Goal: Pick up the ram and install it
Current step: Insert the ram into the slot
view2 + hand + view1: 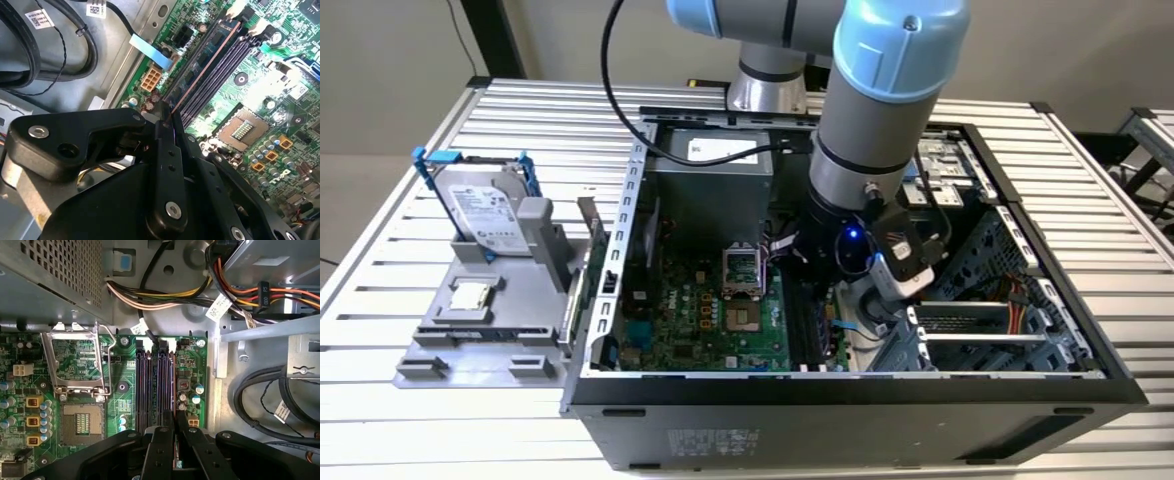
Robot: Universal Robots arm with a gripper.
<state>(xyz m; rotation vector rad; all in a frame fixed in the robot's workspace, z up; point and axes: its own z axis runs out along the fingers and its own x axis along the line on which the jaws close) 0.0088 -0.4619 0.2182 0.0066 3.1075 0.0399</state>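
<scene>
Open computer case (854, 390), hard drive (487, 215)

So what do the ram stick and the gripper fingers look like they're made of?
The ram looks like thin circuit board, dark with a coppery edge catching light as it stands in the motherboard slots. The fingers of the gripper look like matte black plastic or coated metal, held by shiny screws; which one, I can't tell.

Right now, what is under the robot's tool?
The tool holds the ram edge-down over the black slots on the green motherboard. The tool covers the ram's near end.
</scene>
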